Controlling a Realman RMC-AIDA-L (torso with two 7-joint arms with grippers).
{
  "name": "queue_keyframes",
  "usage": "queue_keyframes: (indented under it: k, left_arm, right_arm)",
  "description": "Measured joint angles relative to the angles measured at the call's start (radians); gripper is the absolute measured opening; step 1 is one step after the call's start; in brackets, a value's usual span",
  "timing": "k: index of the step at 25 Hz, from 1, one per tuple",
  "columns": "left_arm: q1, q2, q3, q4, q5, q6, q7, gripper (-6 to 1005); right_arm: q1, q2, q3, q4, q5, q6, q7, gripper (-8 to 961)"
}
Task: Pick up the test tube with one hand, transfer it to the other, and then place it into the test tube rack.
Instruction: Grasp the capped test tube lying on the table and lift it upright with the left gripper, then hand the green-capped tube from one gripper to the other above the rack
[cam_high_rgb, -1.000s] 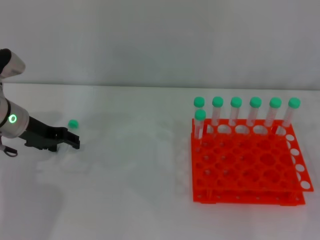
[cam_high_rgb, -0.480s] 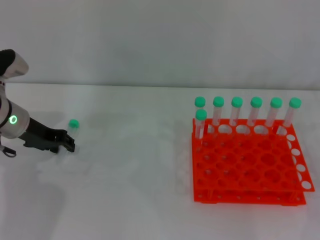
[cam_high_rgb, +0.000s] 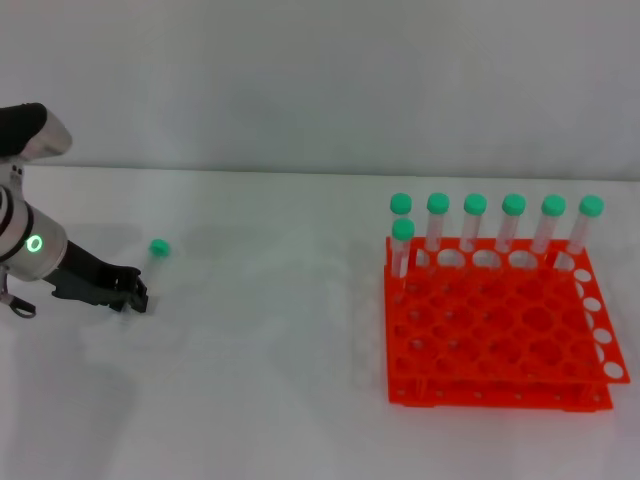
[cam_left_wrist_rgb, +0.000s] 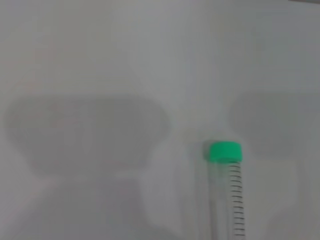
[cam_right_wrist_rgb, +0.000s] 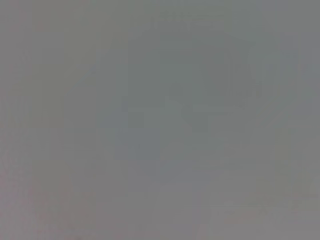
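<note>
A white table (cam_high_rgb: 260, 380) runs back to a plain grey wall (cam_high_rgb: 320, 80). The orange-red test tube rack (cam_high_rgb: 495, 325) stands toward the right edge, seven green-capped tubes (cam_high_rgb: 495, 225) upright along its far side. The left hand (cam_high_rgb: 128, 292) hangs low near the left edge; its fingers are partly closed and still closing. The test tube (cam_high_rgb: 156, 254) (cam_left_wrist_rgb: 226, 190) lies just beyond it, body barely visible. The right wrist view shows only grey.
</note>
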Motion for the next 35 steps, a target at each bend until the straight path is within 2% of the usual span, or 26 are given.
queue_keyframes:
  k: [8,13,17,22,25,26,27,29,31,35]
  left_arm:
    - [-0.026,0.005,-0.001,-0.020,-0.017,-0.016,0.051,244]
    - [-0.028,-0.012,-0.002,-0.034,-0.239,-0.116,0.253,210]
    - [-0.009,-0.054,-0.002,-0.031,-0.541,-0.191,0.511,197]
    - [0.023,-0.129,-0.002,-0.031,-0.929,-0.212,0.928,196]
    - [0.070,-0.193,-0.002,-0.023,-1.232,-0.144,1.264,196]
    - [0.078,-0.203,-0.002,-0.023,-1.269,-0.120,1.311,196]
    - [0.100,-0.223,-0.001,-0.022,-1.333,-0.067,1.403,196]
    - [0.140,-0.250,-0.002,-0.004,-1.423,0.039,1.566,196]
    - [0.174,-0.254,-0.003,0.051,-1.452,0.118,1.671,196]
    - [0.205,-0.254,-0.003,0.144,-1.460,0.227,1.812,196]
  right_arm:
    - [-0.004,0.001,0.000,0.000,0.000,0.001,0.000,873]
    - [-0.005,0.001,0.000,0.000,0.000,-0.002,0.000,872]
    - [-0.007,0.000,0.001,0.000,0.000,-0.002,0.003,872]
    - [-0.010,-0.002,0.002,0.000,0.001,-0.005,0.011,872]
    - [-0.014,-0.004,-0.005,0.000,-0.004,-0.011,0.011,872]
    - [-0.019,-0.005,-0.015,0.000,-0.015,-0.018,0.014,872]
    - [-0.025,-0.007,-0.027,-0.004,-0.027,-0.027,0.021,872]
    - [-0.045,-0.015,-0.059,-0.024,-0.063,-0.053,0.068,872]
    - [-0.074,-0.030,-0.082,-0.058,-0.111,-0.078,0.143,872]
    - [-0.141,-0.084,-0.093,-0.109,-0.316,-0.171,0.434,872]
